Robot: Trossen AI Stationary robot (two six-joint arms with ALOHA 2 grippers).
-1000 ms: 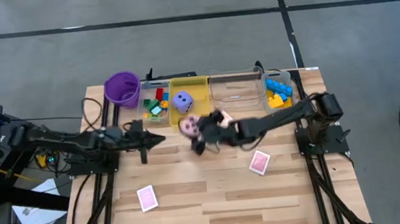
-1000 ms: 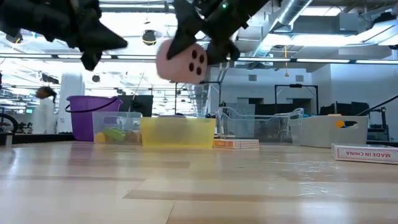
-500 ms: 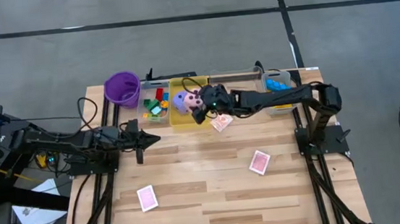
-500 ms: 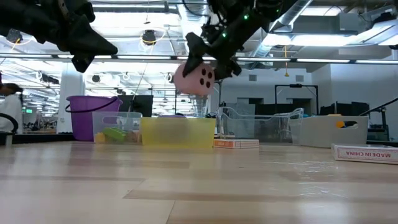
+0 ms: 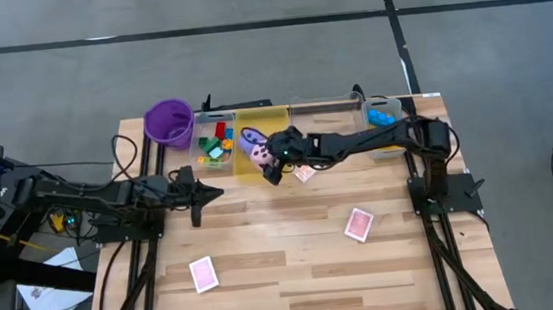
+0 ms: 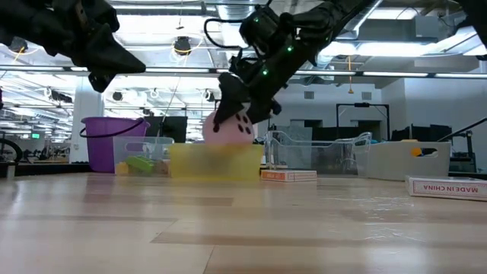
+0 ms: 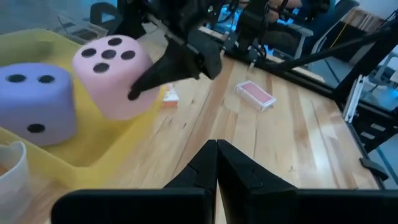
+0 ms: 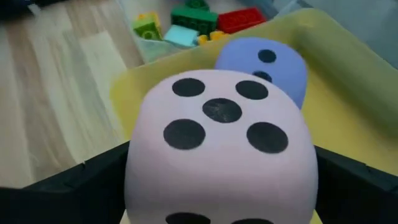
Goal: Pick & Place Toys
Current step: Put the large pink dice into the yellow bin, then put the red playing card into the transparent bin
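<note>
Pink die (image 5: 259,152) sat at the rim of the yellow bin (image 5: 248,168) along the far edge of the bench (image 5: 296,264), partly over the bin's inside, with the purple die (image 5: 251,136) just beside it inside the same bin. Right gripper (image 5: 275,162) was at the pink die with its fingers (image 8: 74,177) spread wide on either side of it; whether the pads were touching the foam could not be told, though in the left wrist view one dark fingertip lay against the die's side. Seen level across the bench, the die hung at the bin's top edge, just under the gripper. Next to the yellow bin, toward the left, a clear bin (image 5: 213,145) held red, green and yellow bricks (image 5: 219,140), and a purple cup (image 5: 168,123) stood by the far left corner. More clear bins (image 5: 329,122) ran toward the far right corner, the last one holding blue and yellow bricks (image 5: 382,118). One playing card (image 5: 304,173) lay just beside the right gripper, a second (image 5: 359,224) toward the right edge, a third (image 5: 204,274) nearer the near left part of the bench. Left gripper (image 5: 215,191) hovered over the left part of the bench, clenched on nothing.
</note>
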